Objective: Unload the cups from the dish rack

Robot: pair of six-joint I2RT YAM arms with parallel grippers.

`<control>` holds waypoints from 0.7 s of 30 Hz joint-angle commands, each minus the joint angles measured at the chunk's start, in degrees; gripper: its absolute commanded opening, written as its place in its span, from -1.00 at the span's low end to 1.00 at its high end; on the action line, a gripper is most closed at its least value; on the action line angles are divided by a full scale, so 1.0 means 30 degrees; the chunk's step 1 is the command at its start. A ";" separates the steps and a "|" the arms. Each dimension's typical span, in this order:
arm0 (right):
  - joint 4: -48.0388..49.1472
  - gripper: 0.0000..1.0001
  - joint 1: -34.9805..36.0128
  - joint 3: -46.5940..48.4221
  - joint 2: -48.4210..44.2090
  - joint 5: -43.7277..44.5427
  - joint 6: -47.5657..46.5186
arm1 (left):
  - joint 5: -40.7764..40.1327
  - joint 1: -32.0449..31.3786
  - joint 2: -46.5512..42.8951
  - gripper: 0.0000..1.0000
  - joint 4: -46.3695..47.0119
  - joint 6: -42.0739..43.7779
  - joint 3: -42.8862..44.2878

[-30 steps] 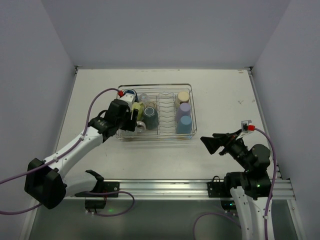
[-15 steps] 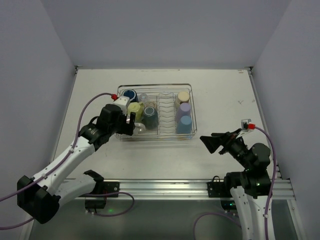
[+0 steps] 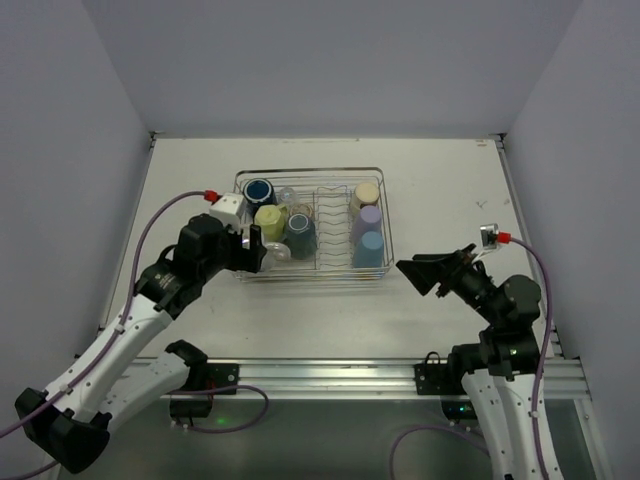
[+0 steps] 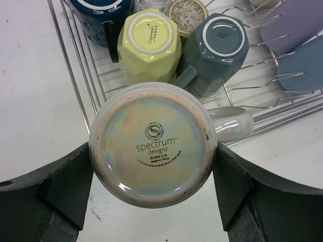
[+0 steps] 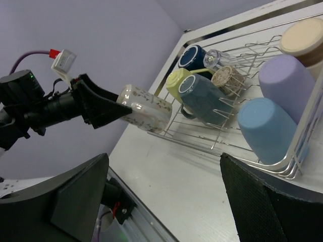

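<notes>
One pearly mug clamped between left fingers (base stamp "spectrum designz" faces wrist camera), lying on its side, handle off to fingers' right. Mug at near-left corner of dish rack, seemingly just clear of wires; contact hard to judge. Beyond left fingertips, inside rack: yellow-green cup, teal mug, dark blue cup. Right fingers spread wide, gripping nothing, above desk. Ahead of them, row at rack's end: cream cup, lavender cup, light blue cup.
</notes>
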 commanded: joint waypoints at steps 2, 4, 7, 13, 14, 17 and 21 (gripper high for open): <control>0.3442 0.86 0.1627 0.0241 0.1874 -0.0417 0.1117 | 0.0657 -0.0115 -0.1366 -1.00 0.1976 -0.0791 0.1491; 0.4407 0.83 0.3701 0.0592 0.2757 0.0899 0.0941 | 0.0687 -0.0115 -0.1514 -1.00 0.2065 -0.0966 0.1754; 0.5291 0.80 0.5994 0.1003 0.4865 0.2769 0.0268 | 0.0920 -0.0115 -0.1632 -1.00 0.2299 -0.1288 0.2106; 1.0063 0.28 0.9720 0.1122 0.8118 0.3746 -0.0554 | 0.1595 -0.0115 -0.1456 -1.00 0.3207 -0.2518 0.3014; 1.0649 0.22 0.9896 0.1093 0.8586 0.3601 -0.0699 | 0.1624 -0.0115 -0.1311 -1.00 0.3411 -0.2694 0.3161; 1.2495 0.10 1.0833 0.1093 1.0403 0.4181 -0.1285 | 0.1478 -0.0115 -0.1077 -1.00 0.3705 -0.3134 0.3601; 1.6008 0.09 1.1829 0.0333 1.2133 0.4595 -0.1491 | 0.1476 -0.0086 -0.1221 -1.00 0.4495 -0.4331 0.3602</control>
